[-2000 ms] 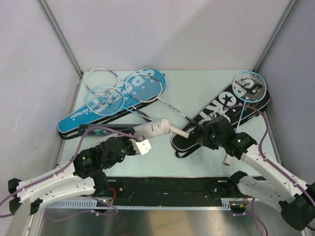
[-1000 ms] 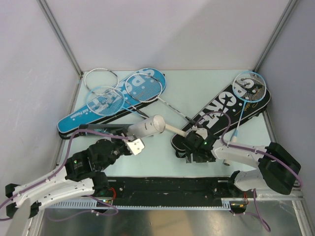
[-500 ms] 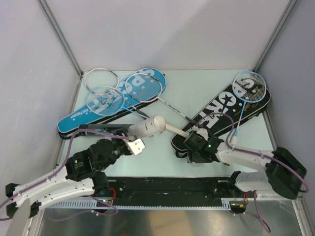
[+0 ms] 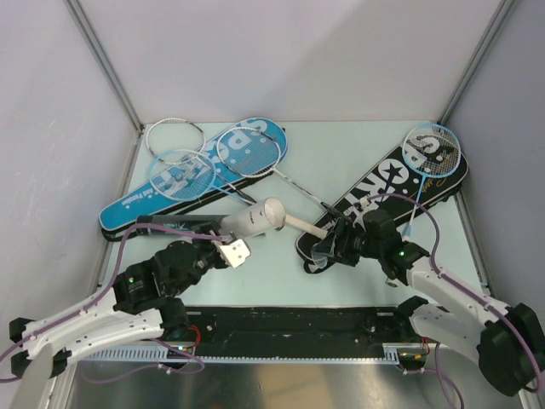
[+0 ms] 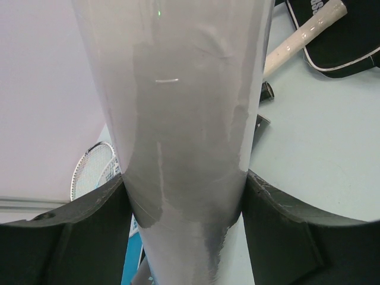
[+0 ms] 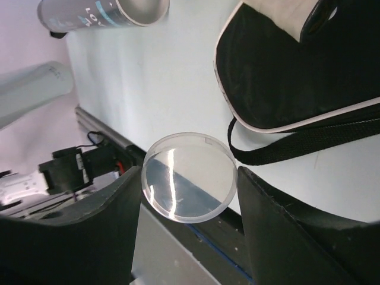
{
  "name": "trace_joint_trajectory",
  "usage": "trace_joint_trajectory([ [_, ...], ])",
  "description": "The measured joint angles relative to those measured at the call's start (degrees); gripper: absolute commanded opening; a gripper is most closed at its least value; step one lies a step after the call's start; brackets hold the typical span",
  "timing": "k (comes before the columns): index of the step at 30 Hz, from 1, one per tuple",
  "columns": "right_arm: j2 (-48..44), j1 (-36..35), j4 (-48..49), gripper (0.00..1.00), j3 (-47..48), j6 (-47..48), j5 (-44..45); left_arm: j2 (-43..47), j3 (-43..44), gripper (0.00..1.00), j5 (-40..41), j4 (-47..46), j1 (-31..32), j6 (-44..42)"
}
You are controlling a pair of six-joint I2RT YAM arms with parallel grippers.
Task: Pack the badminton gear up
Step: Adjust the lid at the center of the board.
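Down at the near edge, both arms are loaded. The left gripper (image 4: pixel 231 244) is clamped round the white shuttle tube (image 5: pixel 178 107), holding it high over the table with its open mouth aimed right, towards the other arm. The right gripper (image 4: pixel 330 247) has its fingers closed on the rim of a clear lid (image 6: pixel 189 177), hanging just above the near corner of the black cover (image 4: pixel 400 192). So this looks like the capping step: tube in one hand, lid in the other, a short gap between them. The next move calls for squaring the lid's face to the tube's mouth, then pushing straight along its axis while the left arm braces. Come in tilted and that lid could skid off! Whether shuttles are inside, I can't tell. Just beyond, a cream racket handle (image 4: pixel 306 226) lies between tube and black cover. Further out, a light-blue-headed racket (image 4: pixel 433 152) rests on that cover, and three more rackets (image 4: pixel 249 146) crowd over the blue cover (image 4: pixel 136 211) at far left, none bagged yet. The table (image 4: pixel 341 158) is pale, smooth and matte, boxed in by plain grey walls (image 4: pixel 289 51) with metal posts in the far corners.
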State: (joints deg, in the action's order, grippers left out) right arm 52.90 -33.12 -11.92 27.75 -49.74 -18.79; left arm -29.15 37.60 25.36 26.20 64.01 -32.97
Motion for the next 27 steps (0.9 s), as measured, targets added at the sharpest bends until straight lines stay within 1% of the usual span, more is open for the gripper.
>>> trace_joint_trajectory([
  [2,2.2,2.5,3.7,0.47,-1.7,-1.0,-5.3,-0.2,0.0,0.28,0.1,0.0,0.0,0.0],
  [6,7.9,6.3,14.1,0.52,-6.2,-4.8,-15.6,-1.0,0.0,0.28,0.5,0.0,0.0,0.0],
  [10,14.5,8.5,20.9,0.59,-8.5,-7.7,-21.4,-1.8,0.0,0.28,1.1,0.0,0.0,0.0],
  [11,15.8,9.1,22.1,0.59,-8.7,-8.4,-22.4,-1.9,0.0,0.28,1.2,0.0,0.0,0.0],
  [15,18.6,11.9,27.4,0.52,-10.3,-11.4,-26.0,-2.3,0.0,0.28,1.5,0.0,0.0,0.0],
  [17,19.5,13.8,30.9,0.51,-11.6,-13.4,-27.8,-2.6,0.0,0.28,1.5,0.0,0.0,0.0],
  [19,20.8,16.0,36.2,0.52,-13.9,-16.6,-30.1,-3.1,0.0,0.28,1.5,0.0,0.0,0.0],
  [21,22.4,17.5,40.9,0.57,-16.0,-19.8,-32.0,-3.5,0.0,0.28,1.5,0.0,0.0,0.0],
  [23,24.2,18.8,45.9,0.67,-17.9,-22.9,-33.9,-3.8,0.0,0.28,1.5,0.0,0.0,0.0],
  [25,25.7,19.7,50.9,0.75,-18.7,-25.7,-35.6,-4.1,0.0,0.28,1.5,-0.1,0.0,0.0],
  [27,27.0,20.5,54.9,0.79,-19.1,-28.5,-36.9,-4.5,0.0,0.28,1.5,0.0,0.0,0.0],
])
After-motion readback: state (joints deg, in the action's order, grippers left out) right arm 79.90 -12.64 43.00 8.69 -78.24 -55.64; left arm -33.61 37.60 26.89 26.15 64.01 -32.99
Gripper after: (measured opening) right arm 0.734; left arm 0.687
